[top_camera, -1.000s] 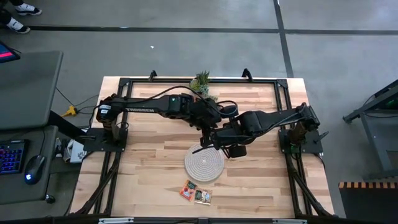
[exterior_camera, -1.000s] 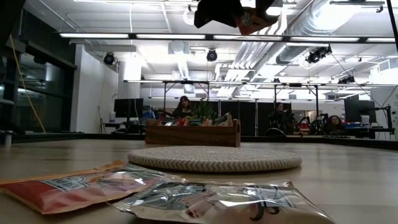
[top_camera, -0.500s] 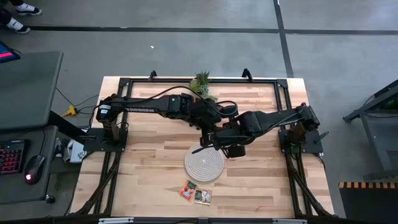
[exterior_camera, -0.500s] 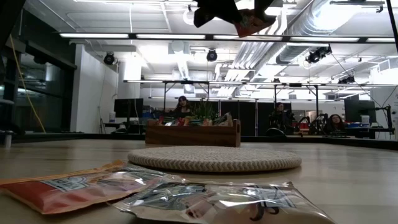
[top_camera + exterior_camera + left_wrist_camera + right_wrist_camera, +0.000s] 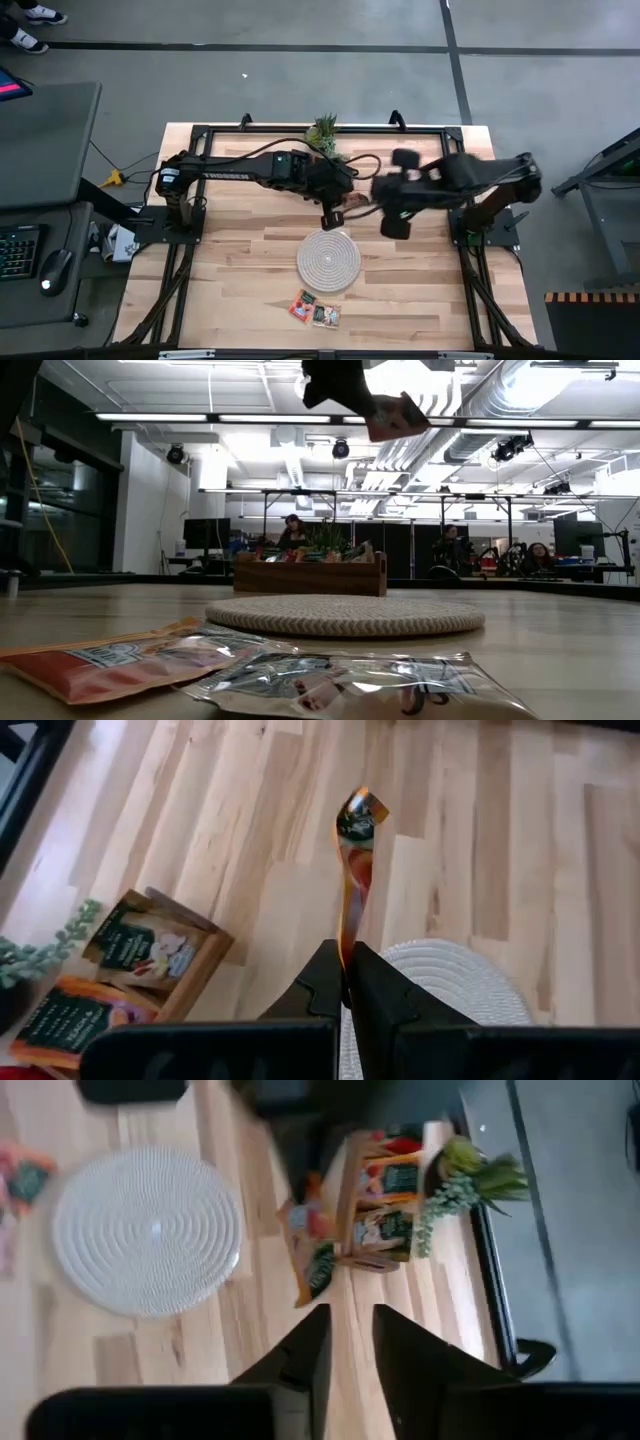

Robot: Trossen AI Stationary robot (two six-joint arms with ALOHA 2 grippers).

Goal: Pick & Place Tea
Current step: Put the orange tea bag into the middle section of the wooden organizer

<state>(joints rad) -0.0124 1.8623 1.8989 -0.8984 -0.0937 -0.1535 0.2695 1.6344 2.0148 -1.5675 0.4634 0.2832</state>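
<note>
One tea sachet (image 5: 352,870) hangs in the air above the surface (image 5: 240,250), pinched by its edge in the clenched jaws of the left gripper (image 5: 345,982), beside the round mat (image 5: 328,261). It looks light, thin and floppy, bending above the grip, so a firm pinch near an edge suits it; the foil may be slippery. The right gripper (image 5: 350,1342) is empty, its jaws slightly parted, off to the side. The left wrist view shows the grip and the wooden tray (image 5: 150,955); the low view shows two more sachets (image 5: 250,670) lying flat up front.
</note>
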